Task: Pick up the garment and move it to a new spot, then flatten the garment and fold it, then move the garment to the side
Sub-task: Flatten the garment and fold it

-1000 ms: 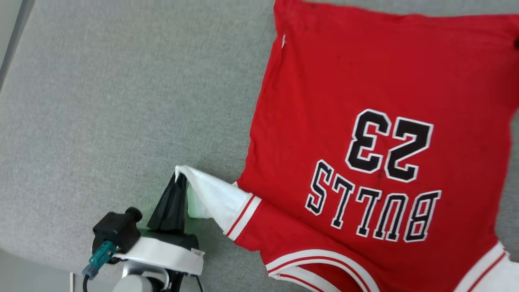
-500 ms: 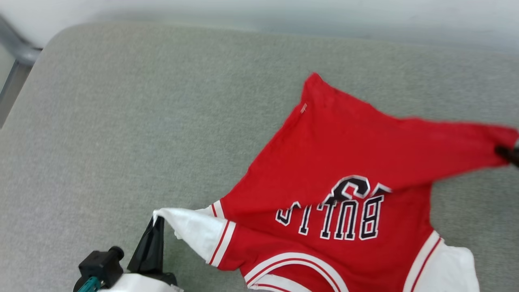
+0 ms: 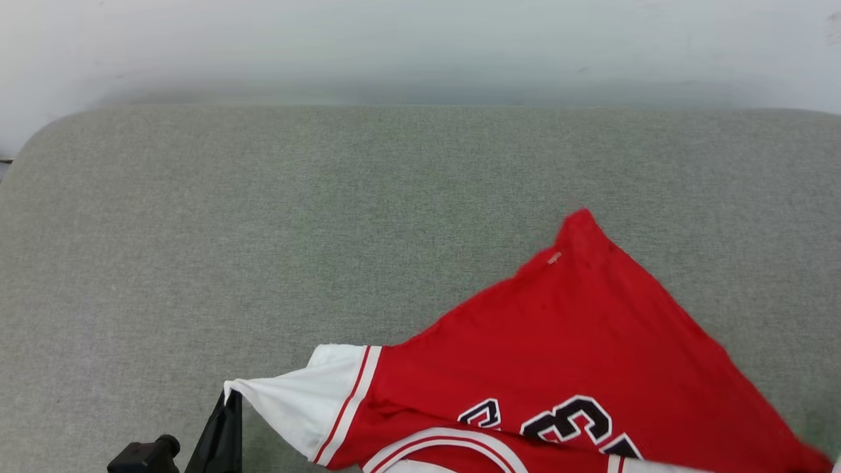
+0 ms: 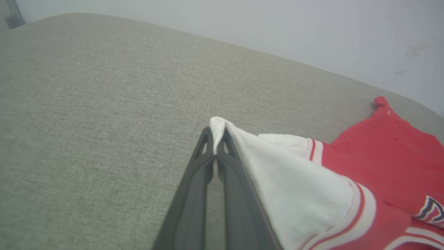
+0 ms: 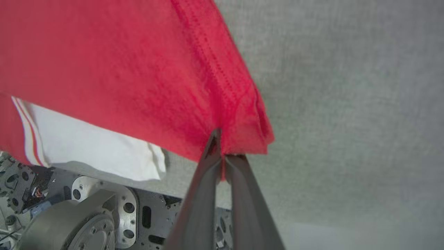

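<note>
Folded over since a second ago, the garment (image 3: 578, 341) hides most of its "BULLS" lettering; only part of the "S" and partial black numerals show at lower right. The left gripper (image 4: 215, 139) pinches the white sleeve tip and the right gripper (image 5: 222, 152) clamps a red hem corner, over the grey cushion (image 3: 263, 230).

The head view looks forward and steeply down from above the near edge of the desk (image 3: 263, 230), taking in its far edge, its far left corner and the wall (image 3: 420, 46) behind. The left wrist view sits low and close, sighting along the left tool (image 4: 215, 139) across the desk toward the far edge. With the head view it shares the garment (image 3: 578, 341): its white sleeve and tagged red corner. The right wrist view is nearest, looking along the right tool (image 5: 222, 147) back over the desk's near edge to the robot's metal base (image 5: 86, 215).
</note>
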Robot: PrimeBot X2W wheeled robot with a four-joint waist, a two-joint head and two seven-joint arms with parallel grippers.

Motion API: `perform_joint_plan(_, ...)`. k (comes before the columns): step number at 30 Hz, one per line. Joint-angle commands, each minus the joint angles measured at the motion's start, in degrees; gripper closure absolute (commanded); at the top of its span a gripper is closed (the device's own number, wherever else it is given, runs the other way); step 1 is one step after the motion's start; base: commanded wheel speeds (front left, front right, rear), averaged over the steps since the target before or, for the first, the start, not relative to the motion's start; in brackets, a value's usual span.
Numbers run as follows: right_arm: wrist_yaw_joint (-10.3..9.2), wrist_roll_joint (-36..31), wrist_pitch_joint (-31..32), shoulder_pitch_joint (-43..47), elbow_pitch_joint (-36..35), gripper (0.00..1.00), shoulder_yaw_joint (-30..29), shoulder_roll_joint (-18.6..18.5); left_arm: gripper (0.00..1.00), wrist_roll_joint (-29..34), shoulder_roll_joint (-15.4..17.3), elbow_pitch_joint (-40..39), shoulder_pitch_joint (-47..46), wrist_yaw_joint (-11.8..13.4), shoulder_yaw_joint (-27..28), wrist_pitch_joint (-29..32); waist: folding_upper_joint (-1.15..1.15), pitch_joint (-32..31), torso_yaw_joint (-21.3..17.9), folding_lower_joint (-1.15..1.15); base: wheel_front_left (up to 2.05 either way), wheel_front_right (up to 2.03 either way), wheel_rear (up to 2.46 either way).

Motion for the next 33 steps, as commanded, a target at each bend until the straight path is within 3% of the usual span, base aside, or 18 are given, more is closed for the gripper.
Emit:
perform_joint_plan(1, -0.06, -0.5, -0.6, 3.0, 1.0, 1.00, -0.5, 1.9, 1.00, -0.5, 0.1, 0.1, 0.4, 0.3, 0.2, -0.1, 0.00, -0.2, -0.4, 0.01, 0.00, 0.00, 0.00)
perform_joint_plan(9, -0.05, -2.6, -4.6, 7.0, 3.8, 1.00, -0.6, 7.4, 1.00, -0.4, 0.2, 0.4, 0.1, 0.5, 0.4, -0.1, 0.00, 0.0, -1.1, 0.01, 0.00, 0.00, 0.00)
perform_joint_plan(10, -0.05, -2.9, -5.2, 6.4, 3.7, 0.79, -1.0, 7.6, 1.00, -0.4, 0.3, 0.5, 0.2, 0.5, 0.4, -0.1, 0.00, -0.2, -1.2, 0.01, 0.00, 0.00, 0.00)
perform_joint_plan(11, -0.05, -3.5, -6.2, 5.8, 3.4, 0.07, -1.6, 7.6, 1.00, -0.4, 0.3, 0.5, 0.3, 0.5, 0.3, -0.1, 0.00, -0.4, -1.3, 0.01, 0.00, 0.00, 0.00)
perform_joint_plan(12, -0.07, -4.0, -7.3, 4.9, 2.8, 0.00, -2.4, 7.5, 1.00, -0.4, 0.3, 0.6, 0.4, 0.5, 0.3, -0.1, 0.00, -0.6, -1.4, 0.01, 0.00, 0.00, 0.00)
perform_joint_plan(19, -0.05, -4.6, -11.8, -0.5, -4.2, 0.00, -7.8, 5.7, 1.00, -0.1, 0.4, 0.2, 0.5, 0.5, -0.4, -0.1, 0.00, -1.6, -0.5, 0.01, 0.00, 0.00, 0.00)
perform_joint_plan(23, -0.05, -5.0, -11.0, -6.2, -8.7, 0.00, -9.0, 4.3, 1.00, 0.1, 0.3, -0.2, -0.5, 0.6, -1.0, 0.1, 0.00, -1.1, 0.2, 0.01, 0.00, 0.00, 0.00)
perform_joint_plan(27, -0.05, -5.4, -8.2, -11.9, -11.8, 0.00, -7.7, 3.1, 1.00, 0.2, 0.2, -0.5, -1.3, 0.5, -1.7, 0.2, 0.00, -0.2, 0.9, 0.01, 0.00, 0.00, 0.00)
perform_joint_plan(33, -0.05, -7.3, 0.9, -25.3, -12.4, 0.00, 1.0, 1.8, 1.00, 0.5, -0.2, -1.5, -3.0, 0.4, -2.7, 0.2, 0.00, 2.4, 2.7, 0.01, 0.00, 0.00, 0.00)
